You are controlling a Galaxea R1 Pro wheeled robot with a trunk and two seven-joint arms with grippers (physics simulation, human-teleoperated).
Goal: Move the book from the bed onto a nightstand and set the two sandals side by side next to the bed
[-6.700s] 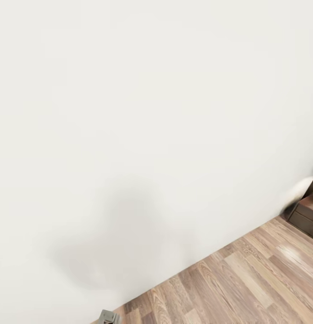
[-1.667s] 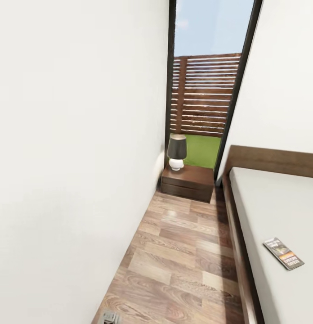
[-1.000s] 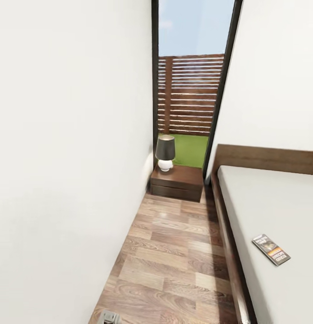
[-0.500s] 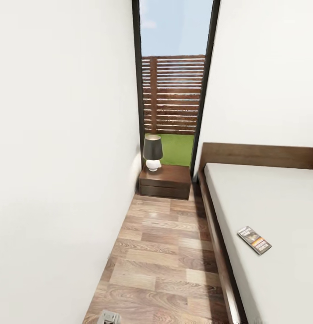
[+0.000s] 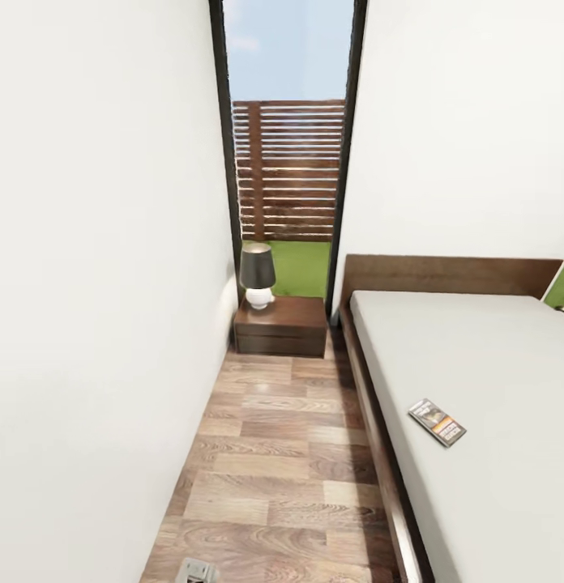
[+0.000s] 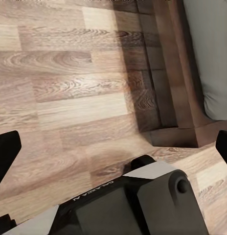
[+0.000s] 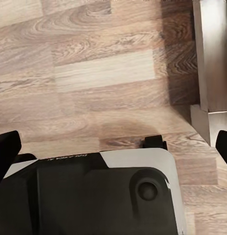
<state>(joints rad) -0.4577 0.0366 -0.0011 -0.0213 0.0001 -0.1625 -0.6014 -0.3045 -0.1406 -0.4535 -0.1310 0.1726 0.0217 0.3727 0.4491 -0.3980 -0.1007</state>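
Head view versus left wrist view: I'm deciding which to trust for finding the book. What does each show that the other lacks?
Head view alone: the book lying on the mattress, the nightstand with a lamp, the window and fence. Left wrist view alone: the robot's dark base and the left gripper, fingertips at the frame edges, open. Both share the wood-plank floor and the bed.

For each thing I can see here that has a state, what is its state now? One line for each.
book: lying flat on the bed, cover up, untouched.
bed: mattress bare except for the book.
nightstand: drawers shut, a lamp on its top.
lamp: standing upright.
left end effector: open, holding nothing, above the floor.
right end effector: open, holding nothing, above the floor.
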